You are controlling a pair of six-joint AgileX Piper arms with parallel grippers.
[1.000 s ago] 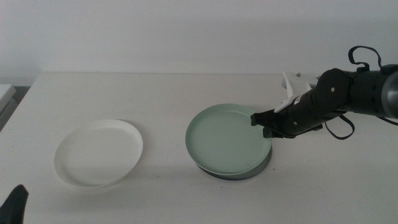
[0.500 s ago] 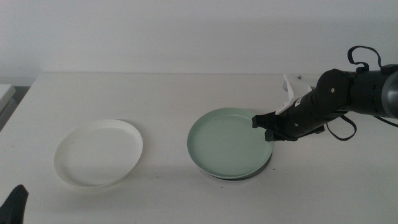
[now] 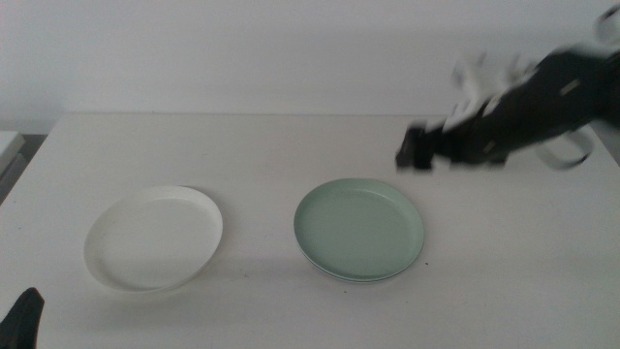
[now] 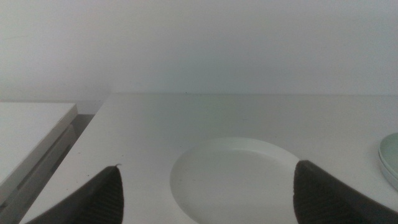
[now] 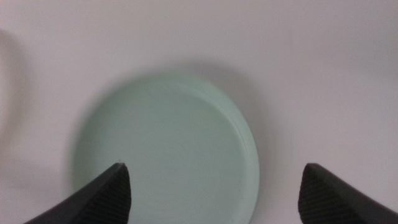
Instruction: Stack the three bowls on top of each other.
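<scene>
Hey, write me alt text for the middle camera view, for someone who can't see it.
A pale mint green bowl sits nested on another bowl, whose rim barely shows, at the centre of a white table. A white bowl lies apart on the left. The right gripper, blurred, hangs above the table behind the stack; the left gripper waits at the bottom-left corner.

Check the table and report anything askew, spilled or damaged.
Nothing stands out. The mint green bowl sits level on another bowl, of which only a thin edge shows. The white bowl lies flat, apart. The right gripper is above the table, open; the left gripper waits open near the white bowl.
</scene>
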